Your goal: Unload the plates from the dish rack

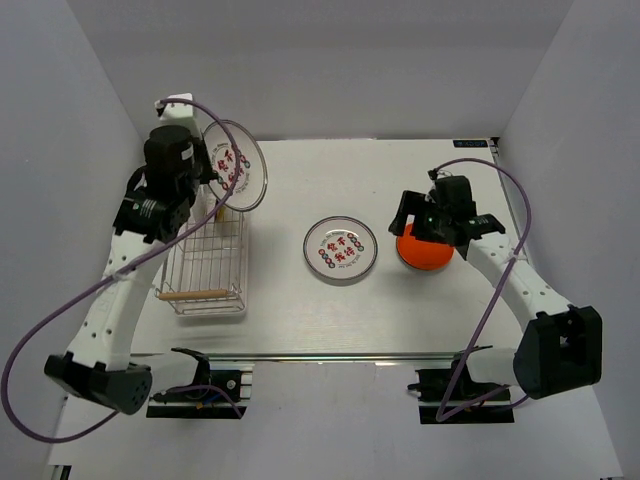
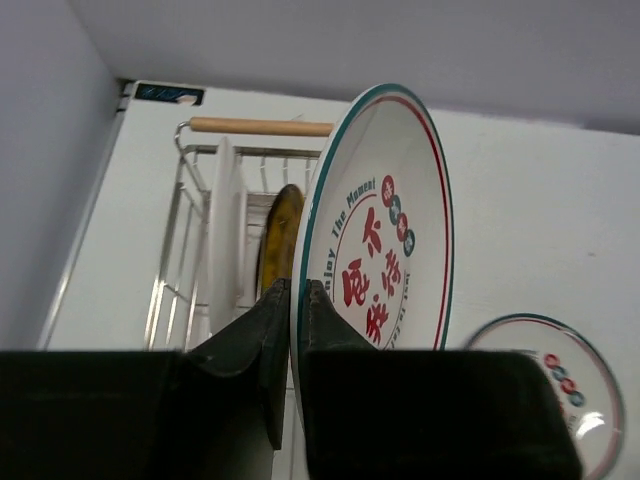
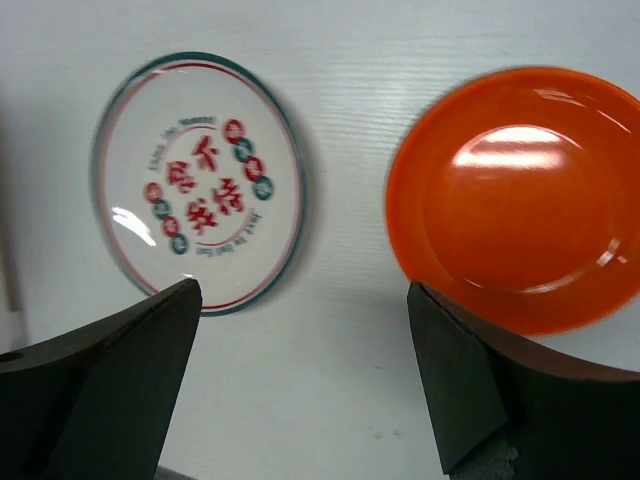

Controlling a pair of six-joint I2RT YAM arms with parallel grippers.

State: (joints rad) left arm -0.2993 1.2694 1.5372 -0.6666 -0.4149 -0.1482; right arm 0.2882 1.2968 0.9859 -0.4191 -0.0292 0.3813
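Observation:
My left gripper [image 1: 214, 181] is shut on the rim of a white plate with teal-red rings [image 1: 236, 165] and holds it on edge above the dish rack [image 1: 207, 268]. In the left wrist view my gripper [image 2: 296, 290] pinches the bottom rim of that plate [image 2: 385, 215]. A white plate [image 2: 226, 232] and a yellow-brown plate [image 2: 280, 235] stand in the rack [image 2: 180, 250] behind it. A white plate with red-green marks [image 1: 341, 248] lies flat mid-table. My right gripper [image 1: 426, 226] is open and empty above the orange-red plate [image 1: 424, 252]. In the right wrist view that gripper [image 3: 300, 292] hangs between the orange-red plate [image 3: 510, 195] and the white plate [image 3: 195, 180].
The rack has wooden rod handles at its near end [image 1: 192, 294] and its far end [image 2: 260, 126]. White walls enclose the table on the left, back and right. A metal rail [image 1: 320, 355] runs along the near edge.

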